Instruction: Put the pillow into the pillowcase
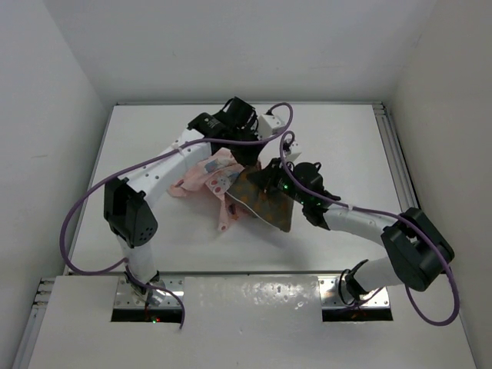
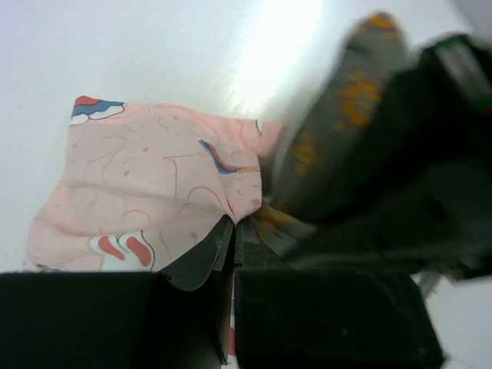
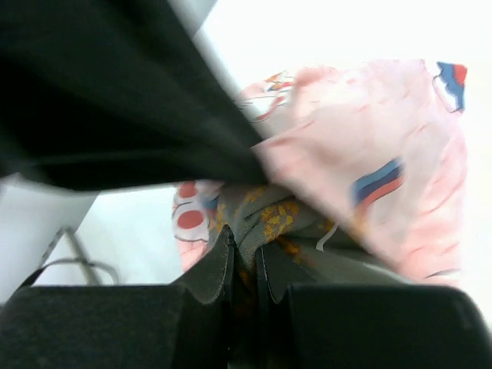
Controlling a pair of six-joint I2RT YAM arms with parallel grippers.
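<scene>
closest to the left wrist lens, left jaws shut flat together, pinching a folded edge of the pillowcase [image 2: 154, 192], with a sliver of pink caught in the seam between them. closest to the right wrist lens, right jaws nearly shut, clamped on a bunched fold of the pillow [image 3: 269, 219], with olive cloth and orange dots squeezed into the narrow gap.

seen from above, pillow at mid-table, just right of the pillowcase and touching it, with its near corner pointing toward the arm bases. pillowcase crumpled in a loose pink heap, spread out to the left. at the meeting point, pillow cloth seemingly tucked under the pink edge, though too blurred to tell whether it sits inside the opening.

both sets of jaws close together over that junction, left from the far side, right from the near right. left arm [image 1: 154, 181] curving up from its base at the near left and round to the far side; right arm [image 1: 361, 223] reaching in from the near right. purple cable [image 1: 84, 207] looping along each arm. underneath, white table [image 1: 154, 131], with pale walls on three sides.
</scene>
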